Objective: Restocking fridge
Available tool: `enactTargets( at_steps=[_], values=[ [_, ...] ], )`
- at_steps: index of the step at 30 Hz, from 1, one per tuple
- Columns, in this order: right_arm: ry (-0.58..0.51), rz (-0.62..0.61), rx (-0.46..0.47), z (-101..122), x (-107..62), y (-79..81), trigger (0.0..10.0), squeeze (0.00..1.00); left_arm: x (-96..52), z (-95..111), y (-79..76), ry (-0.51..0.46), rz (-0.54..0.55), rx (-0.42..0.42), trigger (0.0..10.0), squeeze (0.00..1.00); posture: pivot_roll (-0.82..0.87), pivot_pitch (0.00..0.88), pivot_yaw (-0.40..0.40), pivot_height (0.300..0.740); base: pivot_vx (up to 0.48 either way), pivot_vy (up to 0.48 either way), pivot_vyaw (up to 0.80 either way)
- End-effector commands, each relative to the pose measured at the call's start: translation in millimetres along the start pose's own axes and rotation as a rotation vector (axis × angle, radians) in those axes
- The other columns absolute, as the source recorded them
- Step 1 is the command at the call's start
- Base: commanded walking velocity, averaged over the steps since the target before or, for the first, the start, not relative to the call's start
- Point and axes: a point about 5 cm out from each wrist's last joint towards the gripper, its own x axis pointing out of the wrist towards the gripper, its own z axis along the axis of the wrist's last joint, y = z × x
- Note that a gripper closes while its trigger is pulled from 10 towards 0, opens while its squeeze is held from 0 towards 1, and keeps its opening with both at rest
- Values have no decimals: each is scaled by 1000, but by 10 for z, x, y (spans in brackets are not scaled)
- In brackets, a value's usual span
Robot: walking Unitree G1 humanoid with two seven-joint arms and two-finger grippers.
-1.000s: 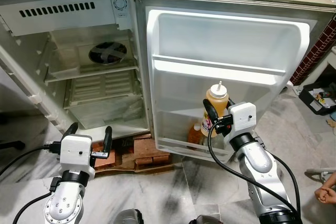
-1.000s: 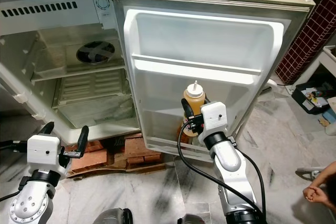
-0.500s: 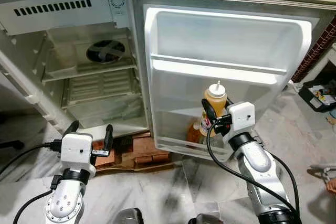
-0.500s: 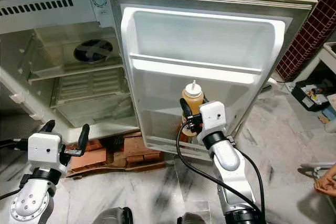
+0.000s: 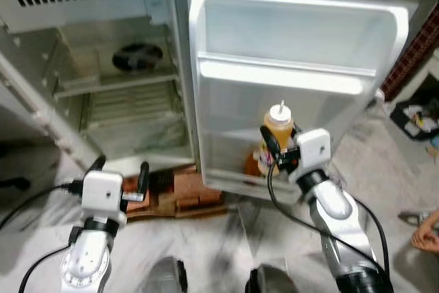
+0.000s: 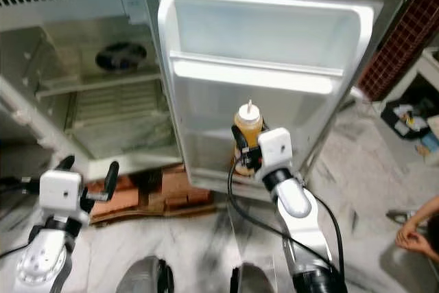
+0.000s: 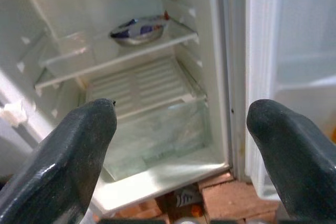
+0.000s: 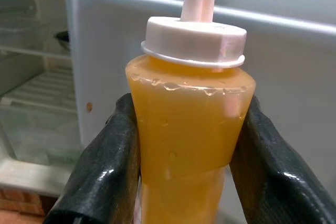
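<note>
Left pincer [image 5: 118, 174] hung low in front of fridge [image 5: 82, 66], fingers spread apart w/ nothing between them; wrist view showed both black fingertips [image 7: 79, 140] wide apart, aimed at fridge interior. Inside: a white shelf [image 7: 121, 51] w/ a small dish-like item [image 7: 137, 29] resting on it, too blurred to ID, and a clear drawer [image 7: 157, 135] below. Fridge stood on reddish bricks [image 5: 192, 193] over a marble floor [image 5: 226, 238]. Black cable [image 5: 34, 197] trailed off left arm.

Centre: fridge door [image 5: 295, 80] stood open, inner side facing the robot, w/ a white door shelf [image 5: 285, 77] across its upper half.

Right pincer [image 5: 274, 154] was raised at lower part of the door, closed on a squeeze bottle [image 5: 278, 128] of orange-yellow sauce, upright, white nozzle cap [image 8: 194, 38] on top. Wrist view: both fingers [image 8: 113, 156] pressed against bottle's sides, droplets on the plastic. Bottle sat just in front of lower door compartment; couldn't tell if it touched the rack. Another orange item [image 5: 254, 164] was low behind it, partly hidden.

Far right: a person's hand [image 5: 425, 237] near floor, dark box [image 5: 415, 118] of bits beyond.
</note>
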Motion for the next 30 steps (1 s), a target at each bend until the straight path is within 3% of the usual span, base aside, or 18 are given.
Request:
enactTargets(
  at_steps=[1, 30],
  values=[
    [-10, 9, 5, 21, 10, 15, 10000, 0, -15, -46, 17, 27, 4, 4, 10000, 0, 2, 136, 12, 637, 0, 0, 0],
    [-24, 85, -15, 27, 62, 116, 10000, 0, 56, -21, -50, 14, -41, 5, 10000, 0, -3, 133, 14, 637, 26, 0, 0]
  ],
)
